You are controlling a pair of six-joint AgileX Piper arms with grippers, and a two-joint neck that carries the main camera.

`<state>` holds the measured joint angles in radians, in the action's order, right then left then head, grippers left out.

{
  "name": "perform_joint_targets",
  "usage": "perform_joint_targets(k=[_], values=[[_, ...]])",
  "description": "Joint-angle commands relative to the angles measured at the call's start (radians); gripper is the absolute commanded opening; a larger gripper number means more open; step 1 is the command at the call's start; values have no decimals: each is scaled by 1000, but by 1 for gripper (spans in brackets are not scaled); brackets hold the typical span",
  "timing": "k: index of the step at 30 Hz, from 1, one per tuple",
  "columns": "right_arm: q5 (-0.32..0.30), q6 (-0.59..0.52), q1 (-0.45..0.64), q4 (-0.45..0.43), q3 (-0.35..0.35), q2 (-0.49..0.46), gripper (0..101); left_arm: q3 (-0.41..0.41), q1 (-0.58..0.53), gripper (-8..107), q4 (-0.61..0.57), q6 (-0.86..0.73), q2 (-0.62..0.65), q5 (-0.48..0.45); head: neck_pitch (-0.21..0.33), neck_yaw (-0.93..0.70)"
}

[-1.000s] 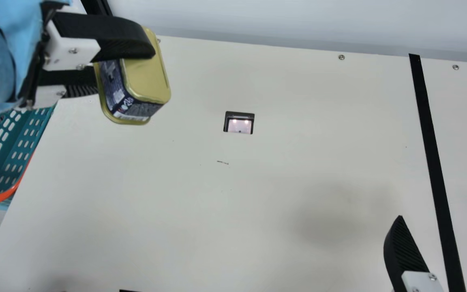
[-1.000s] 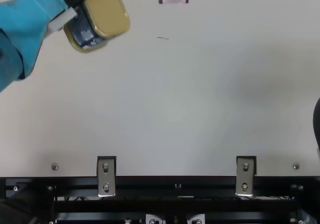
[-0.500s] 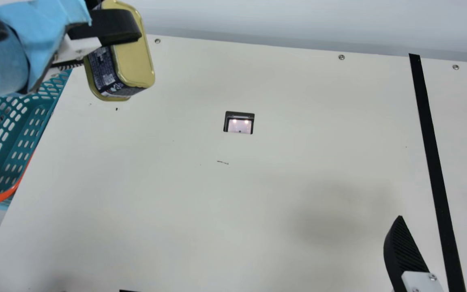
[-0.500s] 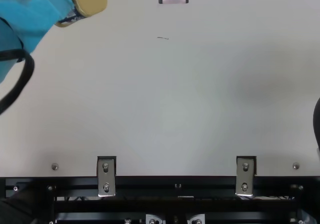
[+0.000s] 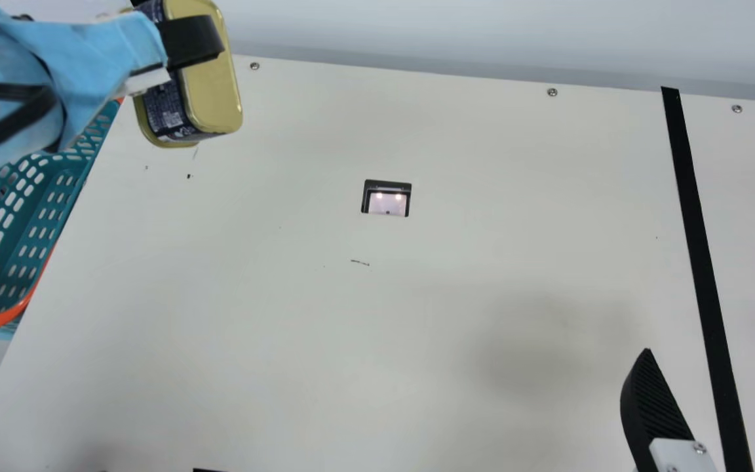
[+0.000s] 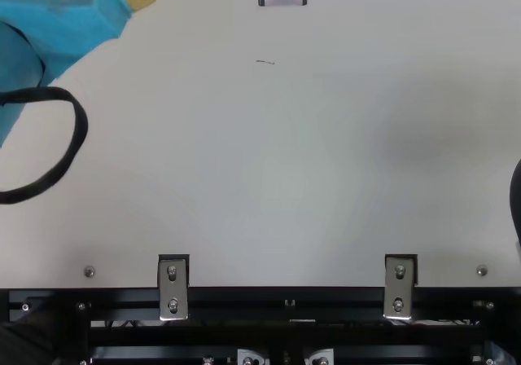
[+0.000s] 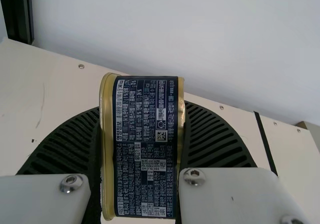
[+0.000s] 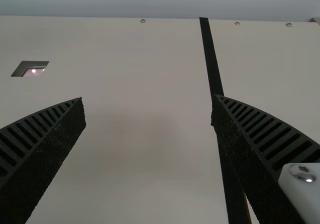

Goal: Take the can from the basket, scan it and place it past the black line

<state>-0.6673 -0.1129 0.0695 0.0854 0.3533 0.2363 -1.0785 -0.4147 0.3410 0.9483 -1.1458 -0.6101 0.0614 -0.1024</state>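
Observation:
At the main view's upper left, my left gripper (image 5: 177,56) is shut on the can (image 5: 210,92), a gold-edged can with a dark printed side, held tilted above the table. In the left wrist view the can (image 7: 147,144) stands pinched between both fingers of my left gripper (image 7: 142,134), its printed side facing the camera. My right gripper (image 5: 708,364) is at the lower right, open and holding nothing, a finger on either side of the black line (image 5: 705,275). The right wrist view has the right gripper (image 8: 148,100) wide apart. The teal basket (image 5: 40,229) sits at the left, partly behind the left arm.
A scanner window (image 5: 387,198) with two small lights is set into the table (image 5: 482,262) near the middle. A pale wall rises beyond the far edge. Metal brackets (image 6: 172,288) line the table's near edge in the top view.
My left gripper, still holding the can, has moved away toward the table's far left, uncovering more of the basket. The right gripper has kept still.

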Motion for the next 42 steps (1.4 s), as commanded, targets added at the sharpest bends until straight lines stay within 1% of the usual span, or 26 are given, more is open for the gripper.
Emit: perform_joint_targets(k=[1, 15, 25, 36, 42], values=[[0, 0, 0, 0, 0, 0, 101, 10, -3, 10, 29, 17, -3, 13, 27, 10], [0, 0, 0, 0, 0, 0, 101, 79, -11, 10, 224, 159, -21, 139, 27, 10], [0, 0, 0, 0, 0, 0, 101, 113, -10, 10, 383, 262, -32, 208, 27, 10], [0, 0, 0, 0, 0, 0, 101, 135, -19, 10, 561, 367, -53, 258, 27, 10], [0, 0, 0, 0, 0, 0, 101, 137, -36, 10, 660, 452, -78, 269, 27, 10]])
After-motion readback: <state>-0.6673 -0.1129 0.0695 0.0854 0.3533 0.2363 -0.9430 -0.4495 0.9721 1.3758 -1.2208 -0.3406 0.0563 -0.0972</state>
